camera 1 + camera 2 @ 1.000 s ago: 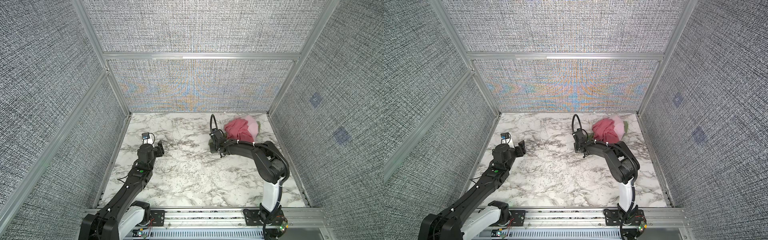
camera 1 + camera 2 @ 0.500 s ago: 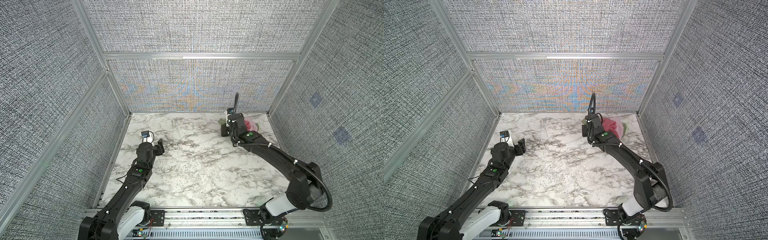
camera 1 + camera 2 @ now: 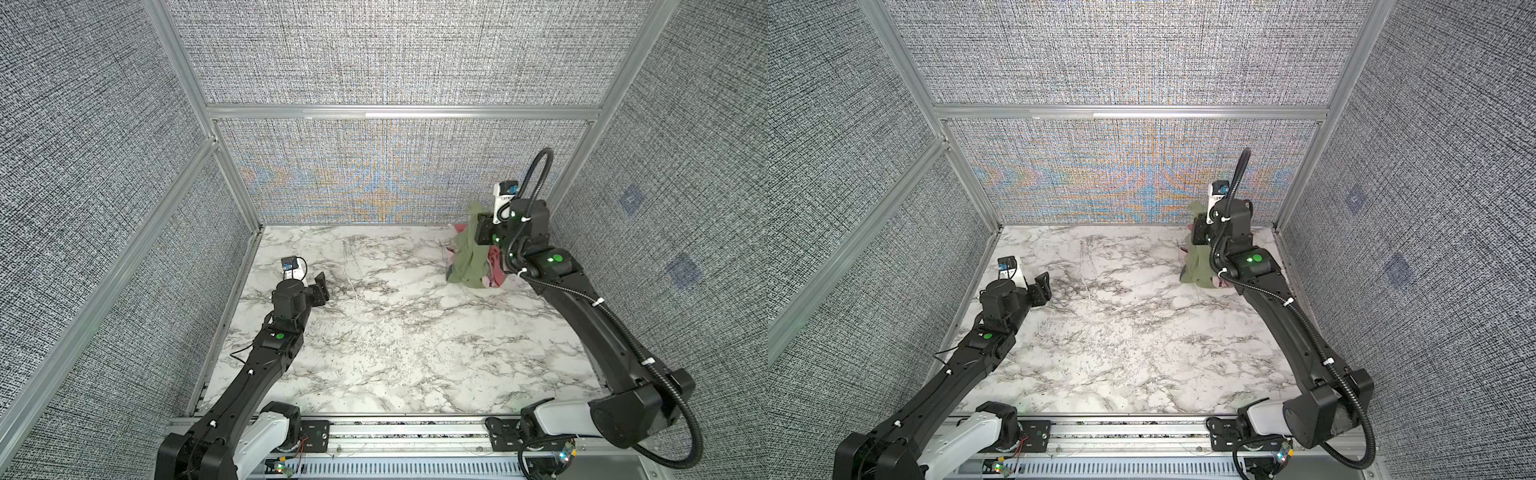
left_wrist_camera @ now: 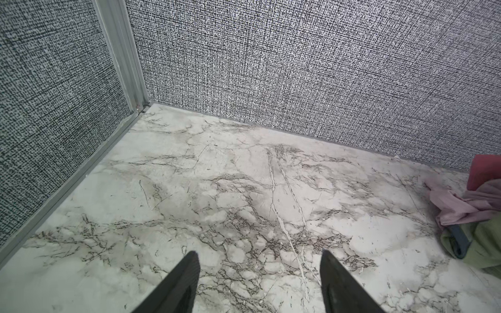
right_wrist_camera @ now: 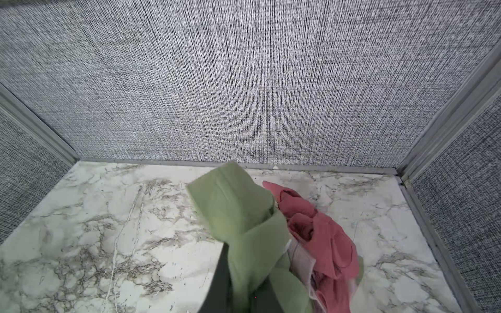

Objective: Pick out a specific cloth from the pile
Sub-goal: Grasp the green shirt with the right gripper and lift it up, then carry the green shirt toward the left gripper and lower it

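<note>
My right gripper [image 3: 474, 226] [image 5: 245, 279] is shut on the olive-green cloth [image 3: 467, 259] [image 3: 1198, 268] [image 5: 241, 214]. It holds a bunch of the cloth up near the back right corner, and the rest hangs down to the table. The cloth hides the fingertips. The pile [image 3: 493, 272] lies under and behind it: a dark rose-red cloth [image 5: 325, 244] and a pale pink one [image 5: 299, 260]. In the left wrist view the cloth's blue-grey patch [image 4: 461, 241] shows at the edge. My left gripper [image 3: 320, 286] [image 3: 1042, 286] [image 4: 259, 260] hovers open and empty at the left of the table.
Grey woven walls with aluminium posts [image 3: 582, 166] close in the marble table [image 3: 395, 332] on three sides. The pile sits towards the back right corner. A metal rail [image 3: 395, 428] runs along the front edge.
My right gripper has risen and swung towards the back right corner, drawing the olive-green cloth up from the pile. The left arm has stayed put.
</note>
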### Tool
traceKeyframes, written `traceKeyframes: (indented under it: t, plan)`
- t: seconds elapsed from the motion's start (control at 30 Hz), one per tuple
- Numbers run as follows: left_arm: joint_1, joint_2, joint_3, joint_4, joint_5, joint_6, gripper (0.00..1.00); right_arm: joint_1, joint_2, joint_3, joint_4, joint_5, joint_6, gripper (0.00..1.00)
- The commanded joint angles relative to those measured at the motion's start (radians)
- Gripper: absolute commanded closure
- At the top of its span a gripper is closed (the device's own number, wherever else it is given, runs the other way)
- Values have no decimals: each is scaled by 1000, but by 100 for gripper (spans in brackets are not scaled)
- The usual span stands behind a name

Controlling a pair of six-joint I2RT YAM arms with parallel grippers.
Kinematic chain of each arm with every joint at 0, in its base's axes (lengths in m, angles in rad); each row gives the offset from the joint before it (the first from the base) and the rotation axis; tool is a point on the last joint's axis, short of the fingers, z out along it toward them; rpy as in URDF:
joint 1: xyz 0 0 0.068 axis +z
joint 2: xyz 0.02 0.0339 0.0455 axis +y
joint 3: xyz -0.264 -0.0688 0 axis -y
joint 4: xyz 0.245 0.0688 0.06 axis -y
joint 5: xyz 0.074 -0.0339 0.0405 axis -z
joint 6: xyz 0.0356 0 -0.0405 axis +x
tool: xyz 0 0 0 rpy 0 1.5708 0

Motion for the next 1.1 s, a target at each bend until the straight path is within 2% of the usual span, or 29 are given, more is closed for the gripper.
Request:
traceKeyframes:
  t: [0.0, 0.47, 0.67, 0.93, 1.07]
  plan:
    - [1, -6, 14, -6, 18, -6, 28, -4, -1, 65, -2, -78, -17, 100]
    - [1, -23, 47, -36, 25, -16, 28, -28, -27, 239, -48, -177, -23, 100]
    - [2, -37, 67, -58, 28, -22, 28, -31, -28, 326, -54, -306, 9, 100]
    - [1, -89, 125, -152, 11, -51, 29, -19, 15, 462, -47, -553, 108, 100]
    - [2, -113, 182, -250, -25, -59, 30, 37, 50, 513, -67, -583, 102, 100]
